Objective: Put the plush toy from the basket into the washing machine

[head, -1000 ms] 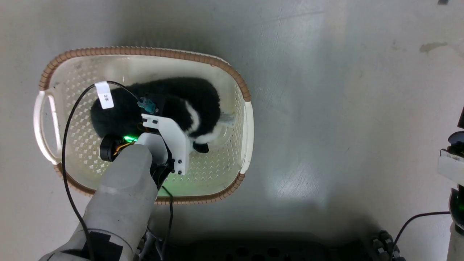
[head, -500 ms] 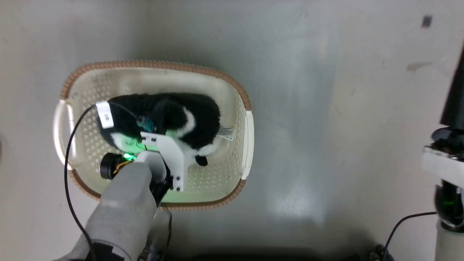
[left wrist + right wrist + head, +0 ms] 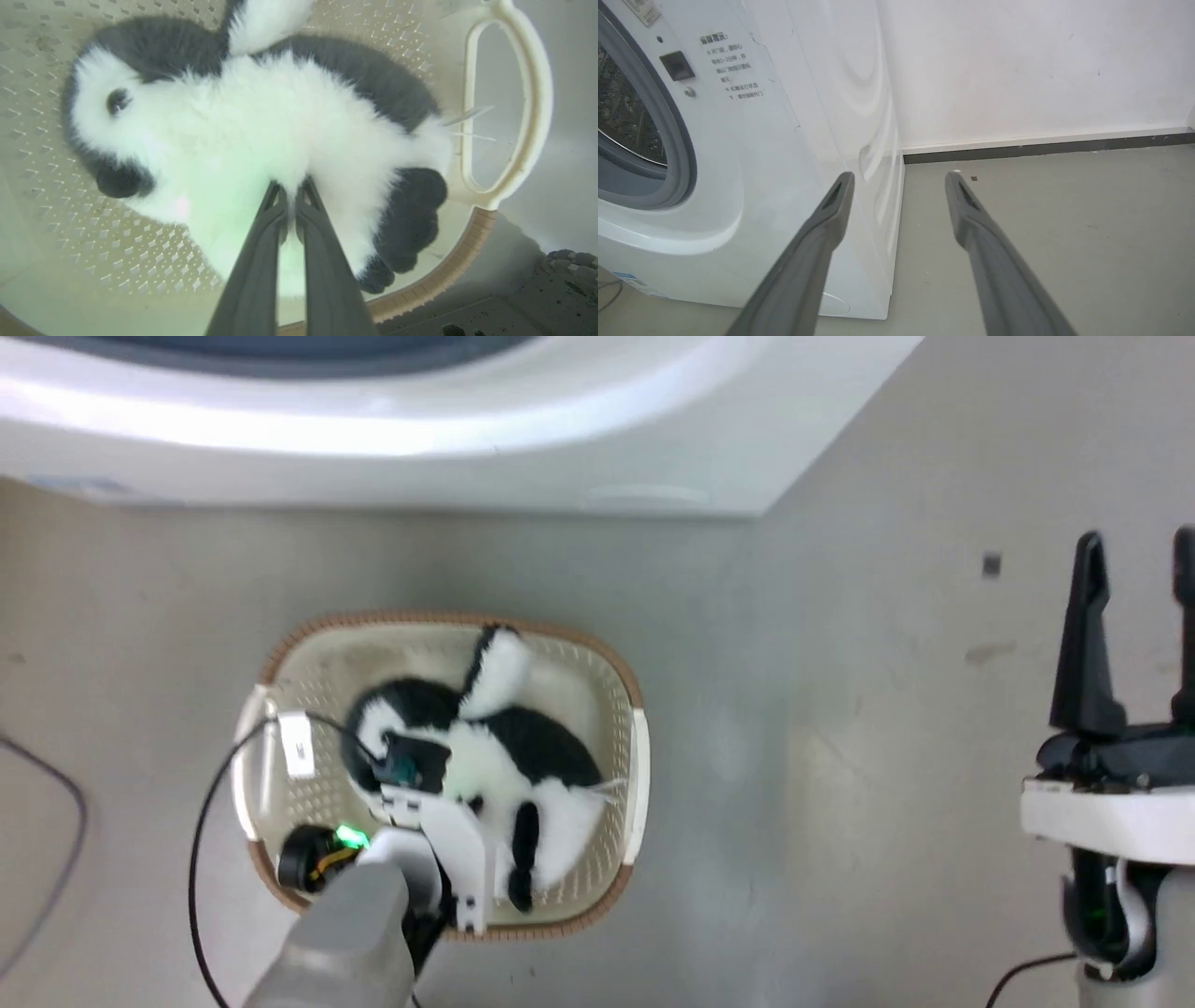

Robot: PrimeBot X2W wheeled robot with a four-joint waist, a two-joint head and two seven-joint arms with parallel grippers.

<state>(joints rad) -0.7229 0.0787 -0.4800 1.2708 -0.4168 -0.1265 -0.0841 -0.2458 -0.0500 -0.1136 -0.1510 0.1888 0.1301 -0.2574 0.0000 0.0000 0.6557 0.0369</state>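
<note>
The plush toy (image 3: 485,756) is belly-up over the cream basket (image 3: 616,663), one white-tipped limb pointing toward the washing machine (image 3: 467,429). In the left wrist view my left gripper (image 3: 290,186) is shut on the white belly fur of the plush toy (image 3: 261,126), with the basket's perforated wall (image 3: 46,186) behind it. In the head view the white wrist mount (image 3: 457,840) hides those fingers. My right gripper (image 3: 1137,537) stands open at the right, holding nothing. In the right wrist view the right gripper (image 3: 900,176) points past the washing machine (image 3: 752,163), whose grey gasket (image 3: 677,140) rings the steel drum.
A black cable (image 3: 56,859) lies on the grey floor at the left. Bare floor (image 3: 840,756) stretches between the basket and my right arm. A white wall with a dark baseboard (image 3: 1041,149) stands beside the washer. My dark base (image 3: 560,280) sits near the basket.
The head camera has pulled up, bringing the washer and right gripper into view. The plush toy has turned from black back up to white belly up in my left gripper.
</note>
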